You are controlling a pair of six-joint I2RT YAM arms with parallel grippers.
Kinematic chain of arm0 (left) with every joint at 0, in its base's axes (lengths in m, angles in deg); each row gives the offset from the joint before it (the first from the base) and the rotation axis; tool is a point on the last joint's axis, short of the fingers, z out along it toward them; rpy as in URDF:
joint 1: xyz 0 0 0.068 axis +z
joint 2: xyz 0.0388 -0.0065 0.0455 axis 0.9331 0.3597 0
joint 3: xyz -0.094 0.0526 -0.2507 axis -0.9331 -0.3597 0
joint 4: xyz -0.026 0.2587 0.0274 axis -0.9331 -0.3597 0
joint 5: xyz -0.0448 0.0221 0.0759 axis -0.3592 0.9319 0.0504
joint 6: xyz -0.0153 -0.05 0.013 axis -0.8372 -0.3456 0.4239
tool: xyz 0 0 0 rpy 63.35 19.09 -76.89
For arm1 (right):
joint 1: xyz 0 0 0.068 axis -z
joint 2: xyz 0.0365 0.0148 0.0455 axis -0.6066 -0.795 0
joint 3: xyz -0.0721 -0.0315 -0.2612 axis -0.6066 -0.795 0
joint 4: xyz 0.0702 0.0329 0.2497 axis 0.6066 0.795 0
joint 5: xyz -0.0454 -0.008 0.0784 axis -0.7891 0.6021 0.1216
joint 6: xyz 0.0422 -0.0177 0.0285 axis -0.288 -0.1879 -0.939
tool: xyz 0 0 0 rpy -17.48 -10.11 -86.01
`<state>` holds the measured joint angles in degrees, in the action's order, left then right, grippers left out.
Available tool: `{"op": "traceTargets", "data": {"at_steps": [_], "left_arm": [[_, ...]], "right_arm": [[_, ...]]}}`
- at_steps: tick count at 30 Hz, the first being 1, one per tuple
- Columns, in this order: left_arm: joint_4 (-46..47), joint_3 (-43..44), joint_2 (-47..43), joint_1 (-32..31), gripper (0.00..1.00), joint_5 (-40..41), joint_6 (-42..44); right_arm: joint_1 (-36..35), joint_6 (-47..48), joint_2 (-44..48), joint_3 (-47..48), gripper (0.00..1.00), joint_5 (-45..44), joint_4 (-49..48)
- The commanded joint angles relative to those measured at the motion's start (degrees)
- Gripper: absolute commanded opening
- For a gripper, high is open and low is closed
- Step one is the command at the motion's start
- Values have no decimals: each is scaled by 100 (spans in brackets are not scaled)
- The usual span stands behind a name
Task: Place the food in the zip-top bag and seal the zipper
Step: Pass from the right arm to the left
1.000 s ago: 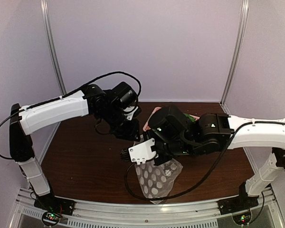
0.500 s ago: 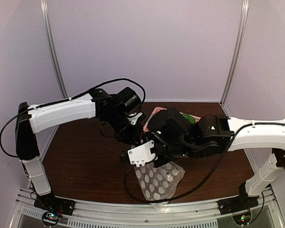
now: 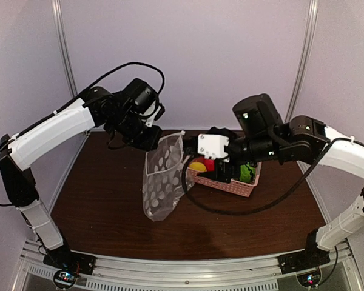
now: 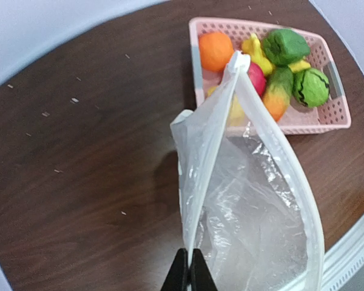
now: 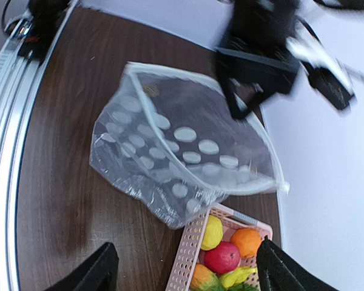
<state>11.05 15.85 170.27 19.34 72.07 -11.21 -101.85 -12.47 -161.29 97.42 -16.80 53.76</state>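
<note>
The zip-top bag [image 3: 162,177], clear with white dots, hangs with its mouth open and its bottom above the table. My left gripper [image 3: 150,138] is shut on the bag's mouth edge [image 4: 197,239], close to the zipper [image 4: 281,165]. The food lies in a pink basket [image 3: 232,185]: an orange ball [image 4: 216,51], a red apple [image 5: 222,257], a yellow lemon [image 5: 212,232], yellow bananas [image 4: 258,51] and green vegetables [image 4: 285,45]. Above the basket's left end my right gripper [image 5: 188,273] hangs open and empty, its fingers [image 5: 94,273] spread wide.
The basket sits right of the bag on the brown table [image 3: 103,194], touching the bag's side. Purple walls with metal posts [image 3: 67,60] close the back and sides. A rail [image 3: 170,267] runs along the near edge.
My right gripper has let go of the bag, opened and swung right, above the basket. My left gripper has shut on the bag's edge and lifted it up and left.
</note>
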Motion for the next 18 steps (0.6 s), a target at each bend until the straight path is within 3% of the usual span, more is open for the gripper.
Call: {"op": "traceTargets", "data": {"at_steps": [1,5,9,13,18], "left_arm": [[-265,214,-403,-34,0,1742,845],[304,-316,-506,-302,0,2112,1200],[1136,-1312,-423,-338,0,1440,1123],[1998,-1884,-359,-338,0,854,1079],[2497,-2250,-330,-340,0,725,1070]], "right_arm": [[1482,-1154,342,-219,80,1805,-96],[2608,-1829,317,-587,85,2629,-243],[3383,-2266,145,-838,91,2849,-487],[3819,-2413,-202,-827,92,2129,-545],[3937,-2218,-707,-756,92,1185,-445]]}}
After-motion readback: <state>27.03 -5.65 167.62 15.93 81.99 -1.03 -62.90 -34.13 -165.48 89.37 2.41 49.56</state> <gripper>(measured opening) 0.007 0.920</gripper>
